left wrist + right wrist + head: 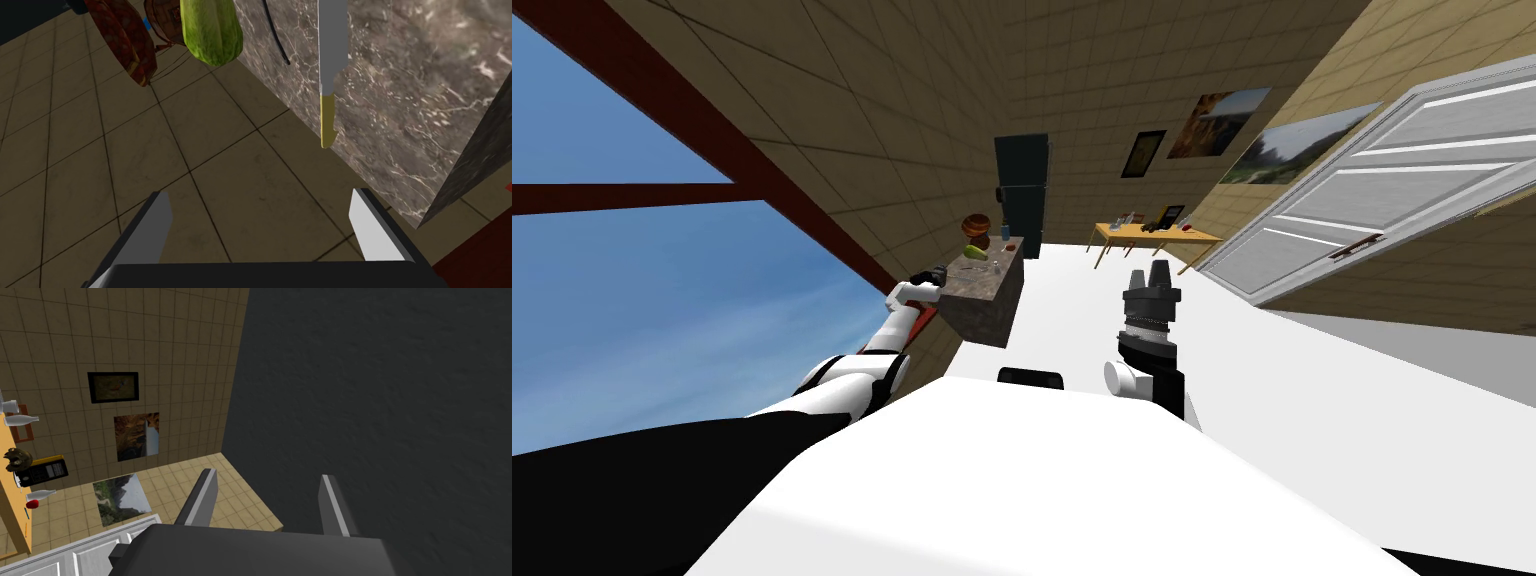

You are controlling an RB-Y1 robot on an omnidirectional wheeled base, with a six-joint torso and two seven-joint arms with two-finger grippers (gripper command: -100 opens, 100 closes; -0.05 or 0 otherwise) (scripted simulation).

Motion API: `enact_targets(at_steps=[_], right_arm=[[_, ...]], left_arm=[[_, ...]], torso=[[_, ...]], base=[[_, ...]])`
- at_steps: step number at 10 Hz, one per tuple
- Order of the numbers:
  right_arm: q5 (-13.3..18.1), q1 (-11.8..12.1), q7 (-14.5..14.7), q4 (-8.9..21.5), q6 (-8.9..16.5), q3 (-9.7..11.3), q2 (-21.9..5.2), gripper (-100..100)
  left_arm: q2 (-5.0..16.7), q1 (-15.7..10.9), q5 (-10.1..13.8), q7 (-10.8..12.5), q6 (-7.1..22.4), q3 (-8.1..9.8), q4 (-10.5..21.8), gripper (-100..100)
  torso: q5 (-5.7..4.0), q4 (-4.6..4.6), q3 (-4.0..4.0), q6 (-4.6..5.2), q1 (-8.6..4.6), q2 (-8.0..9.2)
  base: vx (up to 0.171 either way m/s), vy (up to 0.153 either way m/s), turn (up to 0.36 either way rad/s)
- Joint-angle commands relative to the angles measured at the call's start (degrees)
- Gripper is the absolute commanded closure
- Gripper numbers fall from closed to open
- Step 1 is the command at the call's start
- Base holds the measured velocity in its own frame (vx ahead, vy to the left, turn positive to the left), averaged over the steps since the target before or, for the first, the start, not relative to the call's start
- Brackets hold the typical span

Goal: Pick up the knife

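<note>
- The left claw (260, 196) hangs spread and empty just short of the marble counter (425, 100).
- The knife (331, 75) lies on that counter ahead of the claw, yellow handle nearest its fingers, untouched.
- The right claw (267, 477) is spread too, holding nothing, well apart from the knife.

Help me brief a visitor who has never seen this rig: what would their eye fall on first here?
The knife, with a grey blade and yellow handle, lies on the marbled stone counter just ahead of the left gripper, whose fingers stand open with nothing between them. Beside it, a fat green vegetable sits near the counter's edge. In the head view, a broad blue window takes up the robot's left side.
</note>
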Motion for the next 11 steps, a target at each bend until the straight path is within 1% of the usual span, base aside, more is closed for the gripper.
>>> enact_targets(at_steps=[1,2,3,4,5,6,7,8,9,10,11], right_arm=[[0.0,0.0,0.0,0.0,0.0,0.0,0.0,0],[0.0,0.0,0.0,0.0,0.0,0.0,0.0,0],[0.0,0.0,0.0,0.0,0.0,0.0,0.0,0],[0.0,0.0,0.0,0.0,0.0,0.0,0.0,0],[0.0,0.0,0.0,0.0,0.0,0.0,0.0,0],[0.0,0.0,0.0,0.0,0.0,0.0,0.0,0],[0.0,0.0,0.0,0.0,0.0,0.0,0.0,0],[0.0,0.0,0.0,0.0,0.0,0.0,0.0,0],[0.0,0.0,0.0,0.0,0.0,0.0,0.0,0],[0.0,0.0,0.0,0.0,0.0,0.0,0.0,0],[0.0,0.0,0.0,0.0,0.0,0.0,0.0,0]], left_arm=[[1.2,-2.6,0.5,-0.5,2.9,0.24,2.9,-100],[1.2,-2.6,0.5,-0.5,3.6,0.24,4.1,-100],[1.2,-2.6,0.5,-0.5,3.6,0.24,4.3,-100],[2.4,-4.9,1.0,-1.1,6.4,0.45,6.8,-100],[2.4,-4.9,1.0,-1.1,6.6,0.45,8.0,-100],[3.4,-7.0,1.5,-1.6,9.0,0.63,9.7,-100],[3.4,-7.0,1.5,-1.6,9.5,0.63,11.7,-100],[4.3,-9.1,1.9,-2.1,11.2,0.78,14.3,-100],[4.3,-9.1,1.9,-2.1,12.3,0.78,15.8,-100],[5.2,-11.0,2.2,-2.7,14.1,0.9,17.9,-100],[5.2,-11.0,2.2,-2.7,15.1,0.9,19.0,-100]], torso=[[0.0,0.0,0.0,0.0,0.0,0.0],[-0.02,0.0,-0.01,0.06,-0.02,-0.03],[0.0,-0.01,-0.02,0.03,0.0,-0.04],[0.0,-0.01,-0.02,0.0,0.01,-0.02],[-0.01,0.0,-0.03,0.07,0.01,-0.05],[0.0,-0.01,-0.04,0.01,0.03,-0.06],[0.0,-0.02,-0.06,0.05,0.08,-0.12],[0.03,-0.03,-0.07,0.01,0.09,-0.12],[0.01,-0.02,-0.07,0.03,0.1,-0.12],[0.02,-0.03,-0.07,-0.01,0.09,-0.11],[0.01,-0.03,-0.09,0.04,0.07,-0.16]], base=[[0.008,0.004,-0.159],[0.011,0.013,-0.137],[0.006,0.01,-0.022],[0.014,0.011,-0.211],[0.017,0.021,-0.122],[0.032,0.034,-0.171],[0.029,0.034,-0.115],[0.029,0.034,-0.166],[0.028,0.033,-0.089],[0.044,0.029,-0.171],[0.048,0.04,-0.109]])
